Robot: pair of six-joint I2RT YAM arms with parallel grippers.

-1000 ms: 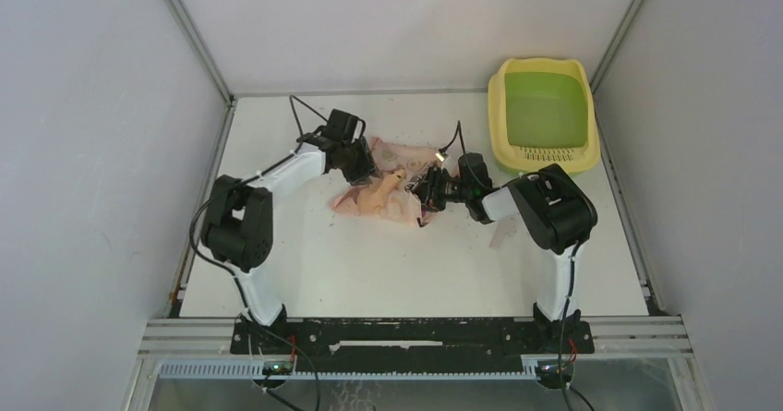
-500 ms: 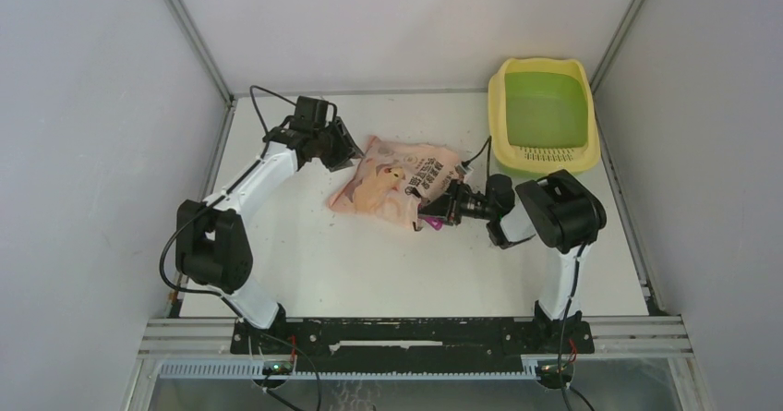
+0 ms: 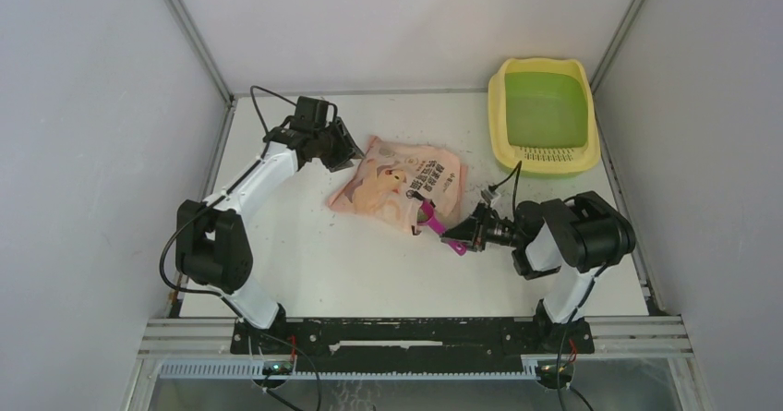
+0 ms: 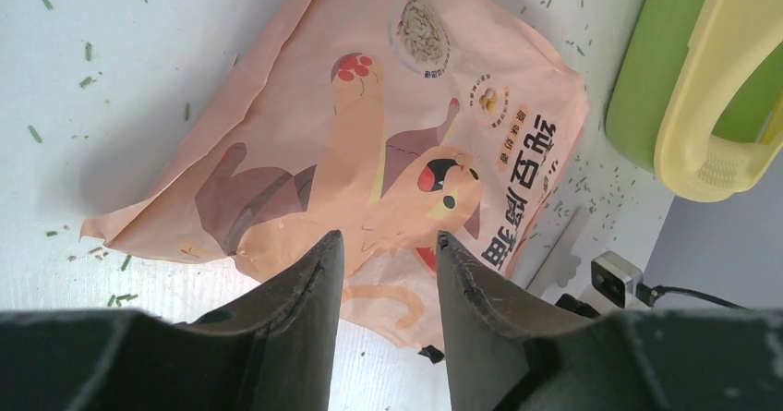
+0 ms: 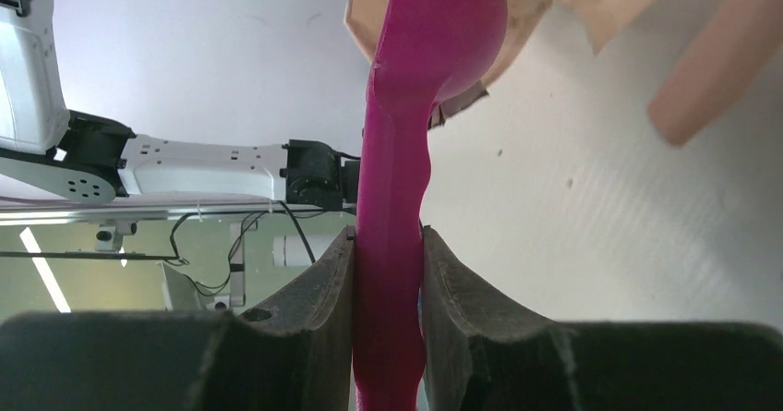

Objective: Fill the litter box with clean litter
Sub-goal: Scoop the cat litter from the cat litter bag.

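Left fingers (image 4: 300, 300): apart, nothing between them, hovering over the bag's left end.
Litter (image 4: 86, 82): dark green grains scattered loose on the white counter (image 3: 369, 263) around the bag.
Bag (image 3: 397, 180): peach-pink, lying flat mid-counter.
Scoop (image 3: 434, 222): magenta, bowl end against the bag's near right corner.
Right fingers (image 5: 314, 309): clamped on the scoop's handle, low over the counter.
Litter box (image 3: 496, 125): far right corner, upright, well apart from the bag, slotted step on its near edge.
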